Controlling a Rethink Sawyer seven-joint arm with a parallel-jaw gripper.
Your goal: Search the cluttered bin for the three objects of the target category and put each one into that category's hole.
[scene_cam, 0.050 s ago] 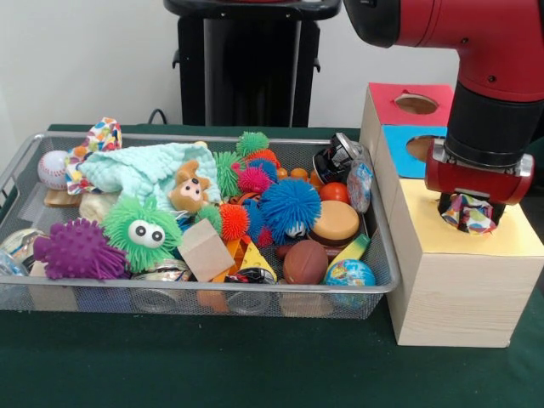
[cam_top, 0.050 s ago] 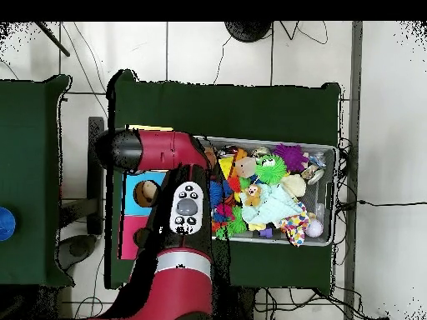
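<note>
The wire bin (scene_cam, 0.050 s ago: 25, 293) lay to the left in the front view, its front rim running along the green table (scene_cam, 0.050 s ago: 255, 365). Inside, at about 8 o'clock, sat a purple spiky ball (scene_cam, 0.050 s ago: 78, 251), and just to its 3 o'clock a green fuzzy ball with googly eyes (scene_cam, 0.050 s ago: 143, 231). Near the bin's middle was a blue fuzzy ball (scene_cam, 0.050 s ago: 291, 207), touching a toy burger (scene_cam, 0.050 s ago: 334, 223) at its 3 o'clock. A small globe ball (scene_cam, 0.050 s ago: 349, 274) rested in the bin's 5 o'clock corner, beside a brown football (scene_cam, 0.050 s ago: 305, 261). At 10 o'clock a baseball (scene_cam, 0.050 s ago: 53, 168) lay by a mint cloth (scene_cam, 0.050 s ago: 140, 168) with a small stuffed bear (scene_cam, 0.050 s ago: 189, 190) on it.

Beside the bin, at its 3 o'clock, stood the wooden box (scene_cam, 0.050 s ago: 450, 297), topped by yellow, blue and red panels, the last two with holes. The gripper (scene_cam, 0.050 s ago: 468, 214) hung over the yellow panel (scene_cam, 0.050 s ago: 510, 238), clamped on a colourful patterned cloth piece (scene_cam, 0.050 s ago: 467, 212) bunched beneath it. A similar patterned cloth (scene_cam, 0.050 s ago: 100, 136) lay at the bin's far 11 o'clock corner.

In the overhead view the red arm (cam_top, 0.050 s ago: 171, 250) covered most of the box; the gripper itself was hidden there.
</note>
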